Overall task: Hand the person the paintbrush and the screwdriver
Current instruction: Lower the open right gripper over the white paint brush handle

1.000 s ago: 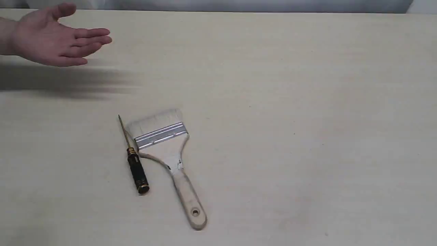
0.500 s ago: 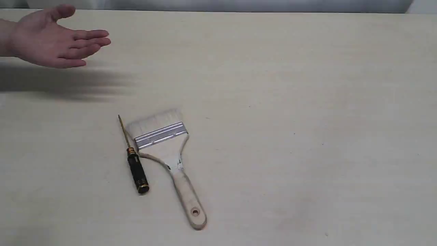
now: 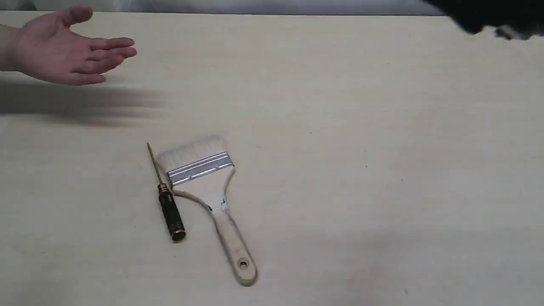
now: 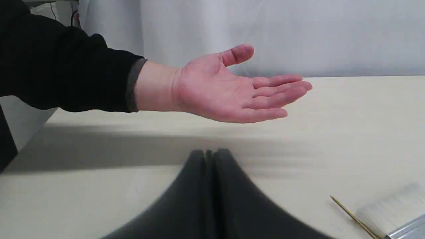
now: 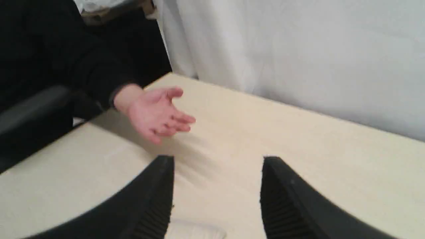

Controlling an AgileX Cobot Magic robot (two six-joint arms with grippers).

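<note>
Approach step, nothing handed over: paintbrush lay on counter, screwdriver just beside it, person's open hand well beyond its bristles; left end effector pinched closed, empty; right end effector partly open, empty; next move likely required descending onto a handle.

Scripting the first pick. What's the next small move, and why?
Probably lower the open right hand toward the paintbrush: it and the screwdriver lie untouched on the table, the person's palm is held open, and the left hand is shut.
</note>
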